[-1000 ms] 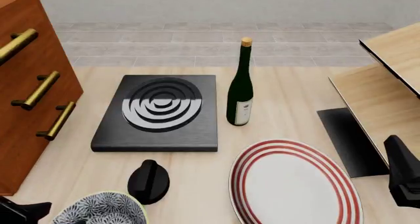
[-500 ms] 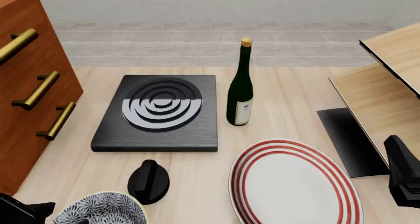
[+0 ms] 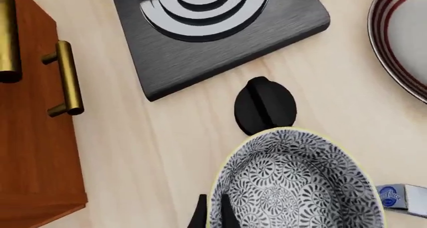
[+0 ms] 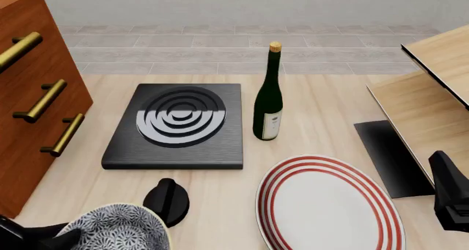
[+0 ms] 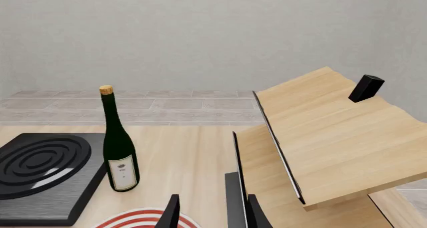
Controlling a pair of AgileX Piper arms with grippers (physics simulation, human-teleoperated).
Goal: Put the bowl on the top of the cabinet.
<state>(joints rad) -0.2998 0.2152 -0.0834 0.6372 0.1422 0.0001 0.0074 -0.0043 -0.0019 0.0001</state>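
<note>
Bowl (image 4: 115,228) at near-left table edge, left gripper (image 3: 211,214) fingers pinching its rim; cabinet (image 4: 29,96) far-left. One-sided rim pinch could slip or tilt, clipping the black knob (image 4: 166,201). Right gripper (image 5: 210,214) idle, parted.

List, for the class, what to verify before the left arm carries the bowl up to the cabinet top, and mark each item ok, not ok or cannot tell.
1. Grip: left gripper has its fingers at the bowl rim, one on each side of the wall. Whether they pinch firmly: cannot tell.
2. Bowl upright and empty inside: ok.
3. Bowl free of the black knob: the front view shows its rim overlapping the knob; contact cannot tell.
4. Cabinet top free: only a corner shows; cannot tell.
5. Right gripper out of the way, over by the shelf unit: ok.
6. Wine bottle and plate off the path to the cabinet: ok.
</note>
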